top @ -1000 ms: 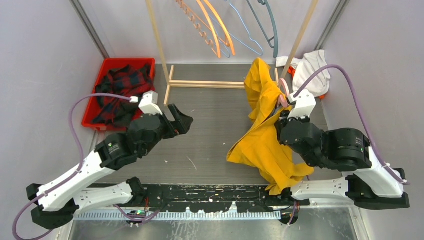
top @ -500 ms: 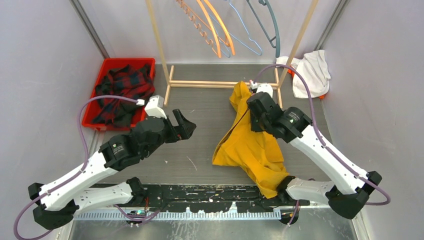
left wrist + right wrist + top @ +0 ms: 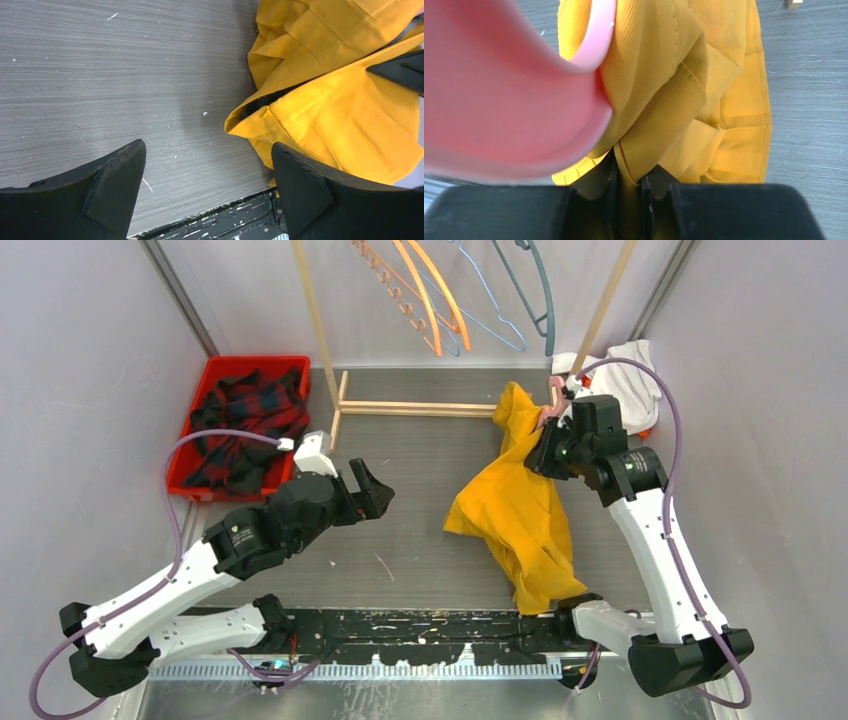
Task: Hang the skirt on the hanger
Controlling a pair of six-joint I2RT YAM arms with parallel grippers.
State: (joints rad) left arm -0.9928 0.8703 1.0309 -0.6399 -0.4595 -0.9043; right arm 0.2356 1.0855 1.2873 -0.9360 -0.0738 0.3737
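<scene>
The yellow skirt (image 3: 520, 520) trails over the table's right half, its upper end lifted toward the back. My right gripper (image 3: 547, 435) is shut on a fold of the skirt (image 3: 674, 85), and the cloth runs down between the two fingers (image 3: 628, 175). A pink hanger (image 3: 514, 90) curves close in front of the right wrist camera, against the cloth; in the top view only a bit of the hanger (image 3: 547, 412) shows at the skirt's top. My left gripper (image 3: 375, 485) hovers open left of the skirt (image 3: 340, 100), nothing between its fingers (image 3: 207, 150).
A red bin (image 3: 250, 361) at the back left holds dark plaid cloth (image 3: 245, 420). A wooden rack (image 3: 415, 407) stands at the back with several hangers (image 3: 440, 300) on it. White cloth (image 3: 625, 380) lies at the back right.
My right arm swung the skirt's top left and down, then to the back right by the rack post. The skirt's tail dragged along. The left arm barely moved.
</scene>
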